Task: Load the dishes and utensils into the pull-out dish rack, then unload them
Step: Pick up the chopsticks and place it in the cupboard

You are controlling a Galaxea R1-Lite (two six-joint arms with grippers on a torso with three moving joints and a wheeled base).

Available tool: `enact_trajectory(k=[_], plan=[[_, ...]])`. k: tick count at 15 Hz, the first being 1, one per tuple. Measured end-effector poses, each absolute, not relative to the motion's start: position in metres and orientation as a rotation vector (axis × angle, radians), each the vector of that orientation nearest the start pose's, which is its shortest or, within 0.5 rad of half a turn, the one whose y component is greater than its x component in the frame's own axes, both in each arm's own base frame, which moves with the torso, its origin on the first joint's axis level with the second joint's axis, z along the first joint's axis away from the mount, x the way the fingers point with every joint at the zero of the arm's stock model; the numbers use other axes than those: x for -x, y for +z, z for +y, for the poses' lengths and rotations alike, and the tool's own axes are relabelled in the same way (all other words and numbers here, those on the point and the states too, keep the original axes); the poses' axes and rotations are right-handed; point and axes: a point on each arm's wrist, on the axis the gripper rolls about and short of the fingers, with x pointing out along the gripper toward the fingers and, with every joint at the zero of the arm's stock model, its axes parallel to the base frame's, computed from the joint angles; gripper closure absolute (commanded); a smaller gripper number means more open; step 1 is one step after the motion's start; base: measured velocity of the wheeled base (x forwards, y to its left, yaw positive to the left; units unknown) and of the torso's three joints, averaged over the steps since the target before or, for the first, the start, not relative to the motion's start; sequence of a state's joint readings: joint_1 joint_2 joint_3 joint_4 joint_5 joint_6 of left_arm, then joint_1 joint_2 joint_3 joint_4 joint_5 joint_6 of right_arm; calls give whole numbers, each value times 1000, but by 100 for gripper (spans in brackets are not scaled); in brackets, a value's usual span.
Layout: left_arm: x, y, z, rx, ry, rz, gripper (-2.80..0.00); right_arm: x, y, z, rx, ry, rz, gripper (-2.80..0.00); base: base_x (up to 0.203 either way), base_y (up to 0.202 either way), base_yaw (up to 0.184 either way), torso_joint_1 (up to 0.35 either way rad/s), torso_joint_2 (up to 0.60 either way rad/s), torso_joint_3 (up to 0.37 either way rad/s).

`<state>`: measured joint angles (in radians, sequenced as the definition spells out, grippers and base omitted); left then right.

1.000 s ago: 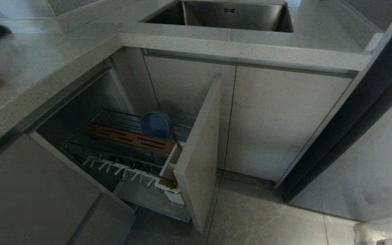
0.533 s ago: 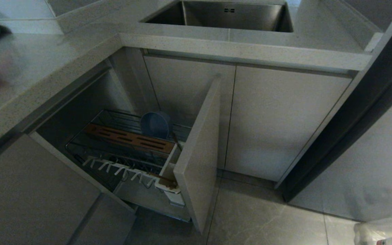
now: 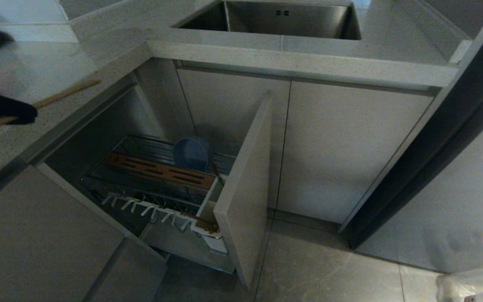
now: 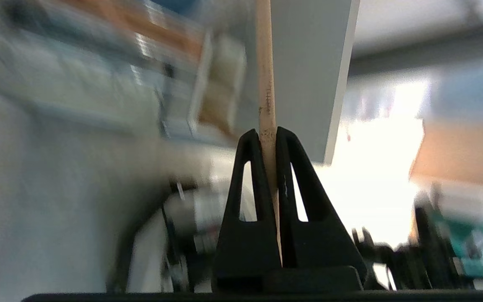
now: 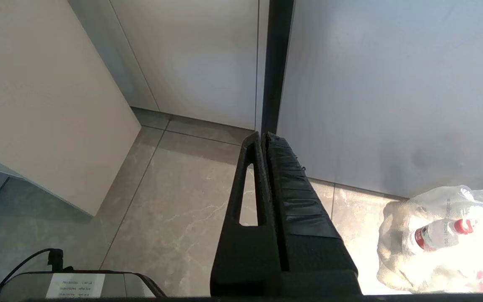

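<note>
While the left gripper is held over the counter at the head view's left edge, its jaws are clamped on a chopstick, gripped partway along with a good length sticking out on both sides. A blue-grey bowl is stood on edge in the pull-out dish rack. The right gripper is parked over the floor, jaws together.

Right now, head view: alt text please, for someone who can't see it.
The left gripper enters at the left edge over the grey counter, shut on a wooden chopstick. Below, the pull-out dish rack stands open with a blue-grey bowl upright at its back; a steel sink sits above.
</note>
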<state>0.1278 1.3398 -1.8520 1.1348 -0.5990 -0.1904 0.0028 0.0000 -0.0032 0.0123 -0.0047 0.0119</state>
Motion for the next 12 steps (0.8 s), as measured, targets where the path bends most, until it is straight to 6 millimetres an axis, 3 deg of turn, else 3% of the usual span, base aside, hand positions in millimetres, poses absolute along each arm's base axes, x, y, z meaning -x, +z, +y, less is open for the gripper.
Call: enact_trajectory(k=[6, 12], plan=[[-150, 346, -29, 296, -435, 881, 0, 23, 75, 0, -12, -2, 9, 0, 0, 0, 0, 0, 0, 0], [-183, 308, -69, 171, -290, 1142, 0, 23, 75, 0, -12, -2, 9, 0, 0, 0, 0, 0, 0, 0]])
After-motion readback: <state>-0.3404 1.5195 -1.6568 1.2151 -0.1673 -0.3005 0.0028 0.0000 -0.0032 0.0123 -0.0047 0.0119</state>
